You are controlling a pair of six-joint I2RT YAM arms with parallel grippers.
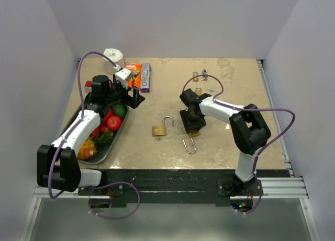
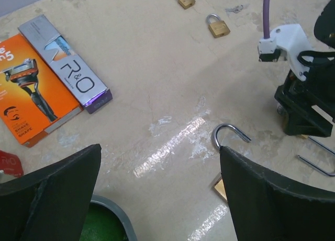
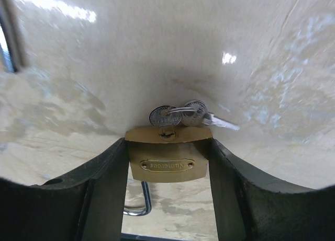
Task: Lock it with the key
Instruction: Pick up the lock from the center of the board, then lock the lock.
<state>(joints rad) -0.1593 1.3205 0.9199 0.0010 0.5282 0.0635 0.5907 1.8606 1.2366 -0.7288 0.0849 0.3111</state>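
Note:
My right gripper is shut on the brass body of a padlock, one finger against each side. A key sits in its keyhole, and a second key hangs from the same ring. The lock's steel shackle stands open behind the body. From above, this gripper is low over the table's middle, with the shackle pointing toward the near edge. My left gripper is open and empty, hovering between the tray and a second padlock.
The second brass padlock lies open-shackled left of the held one. Two small padlocks and loose keys lie at the back. A fruit tray, razor box, grey box and toilet paper roll sit left.

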